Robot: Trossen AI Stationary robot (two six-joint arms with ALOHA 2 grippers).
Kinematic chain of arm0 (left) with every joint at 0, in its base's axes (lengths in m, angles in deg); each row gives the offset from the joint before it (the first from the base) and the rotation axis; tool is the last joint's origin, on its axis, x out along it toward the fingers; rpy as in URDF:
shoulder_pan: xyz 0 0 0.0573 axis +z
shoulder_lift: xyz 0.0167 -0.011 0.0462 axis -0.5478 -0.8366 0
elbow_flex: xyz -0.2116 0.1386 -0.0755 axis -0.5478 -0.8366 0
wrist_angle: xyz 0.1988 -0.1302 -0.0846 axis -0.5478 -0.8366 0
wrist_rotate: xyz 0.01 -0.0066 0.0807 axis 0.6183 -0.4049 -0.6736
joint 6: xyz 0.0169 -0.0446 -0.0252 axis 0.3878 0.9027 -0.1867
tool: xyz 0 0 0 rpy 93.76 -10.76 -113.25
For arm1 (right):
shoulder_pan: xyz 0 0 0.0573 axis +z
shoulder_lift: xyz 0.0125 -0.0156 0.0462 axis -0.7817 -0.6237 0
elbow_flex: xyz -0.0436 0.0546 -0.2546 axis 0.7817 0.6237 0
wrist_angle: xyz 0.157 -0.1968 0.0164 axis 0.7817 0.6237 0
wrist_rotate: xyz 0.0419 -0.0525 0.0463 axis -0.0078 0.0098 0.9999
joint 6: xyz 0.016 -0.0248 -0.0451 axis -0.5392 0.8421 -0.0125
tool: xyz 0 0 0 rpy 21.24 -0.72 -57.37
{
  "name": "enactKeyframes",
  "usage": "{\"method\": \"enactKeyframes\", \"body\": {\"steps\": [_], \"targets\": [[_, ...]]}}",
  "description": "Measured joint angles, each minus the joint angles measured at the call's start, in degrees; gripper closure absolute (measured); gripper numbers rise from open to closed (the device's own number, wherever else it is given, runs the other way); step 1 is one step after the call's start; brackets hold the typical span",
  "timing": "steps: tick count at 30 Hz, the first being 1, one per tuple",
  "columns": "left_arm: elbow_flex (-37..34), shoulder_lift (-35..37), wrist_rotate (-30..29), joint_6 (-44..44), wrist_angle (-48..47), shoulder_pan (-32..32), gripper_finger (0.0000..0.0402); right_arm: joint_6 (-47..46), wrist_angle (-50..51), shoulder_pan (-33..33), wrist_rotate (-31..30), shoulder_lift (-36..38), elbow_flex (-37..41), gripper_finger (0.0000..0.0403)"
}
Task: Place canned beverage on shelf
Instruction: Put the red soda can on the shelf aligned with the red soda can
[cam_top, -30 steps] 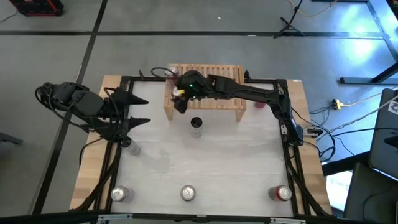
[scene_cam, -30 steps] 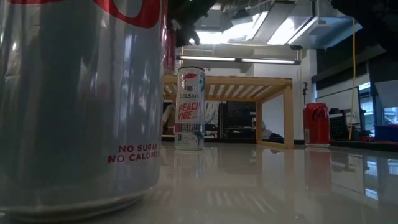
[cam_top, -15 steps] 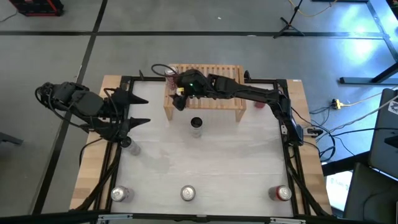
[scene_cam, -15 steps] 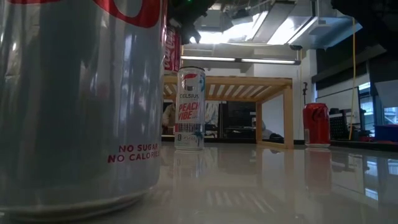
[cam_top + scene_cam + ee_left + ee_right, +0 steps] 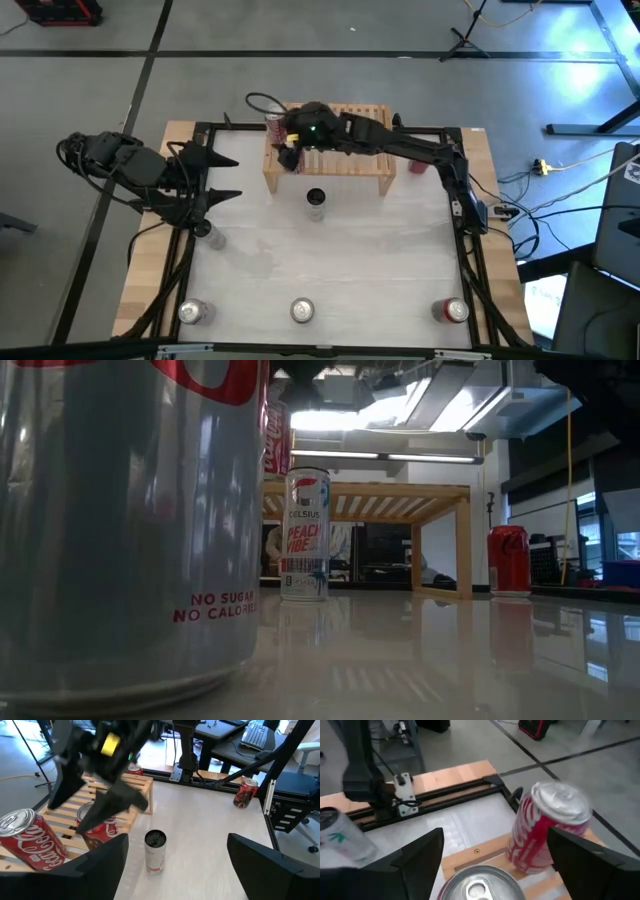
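Observation:
The light-wood shelf (image 5: pixel 330 150) stands at the table's far side. My right gripper (image 5: pixel 290 155) is open over the shelf's left end. Its fingers stand on either side of a red can (image 5: pixel 100 831), whose silver top (image 5: pixel 480 885) shows between them in the right wrist view. That can stands upright on the slats. A second red can (image 5: pixel 547 827) stands on the shelf's far left corner (image 5: pixel 273 126). My left gripper (image 5: pixel 228 178) is open and empty at the table's left side.
A slim white can (image 5: pixel 316 201) stands on the table in front of the shelf. A red can (image 5: pixel 417 165) stands right of the shelf. A silver can (image 5: pixel 213 236) is near my left gripper. Three cans (image 5: pixel 302 311) line the near edge.
My right gripper has gone toward the table's far edge over the shelf's left end. In the low view a red can has come out from behind the big near can and now shows on the shelf top.

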Motion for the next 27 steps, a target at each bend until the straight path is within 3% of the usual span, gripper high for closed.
{"method": "enactKeyframes", "body": {"steps": [10,17,22,27], "targets": [[0.0,0.0,0.5,0.3,-0.2,0.0,0.0073,5.6,14.6,2.9,-0.5,3.4,-2.0,0.0061],[0.0,0.0,0.4,0.2,-0.2,0.0,0.0073,6.0,15.5,2.7,-3.5,4.5,-2.0,0.0061],[0.0,0.0,0.3,0.1,-0.5,0.0,0.0073,7.4,21.9,1.8,-3.9,8.1,-2.0,0.0061],[0.0,0.1,0.0,0.0,-0.5,0.0,0.0073,6.3,22.9,1.5,-1.7,11.0,5.2,0.0061]]}}
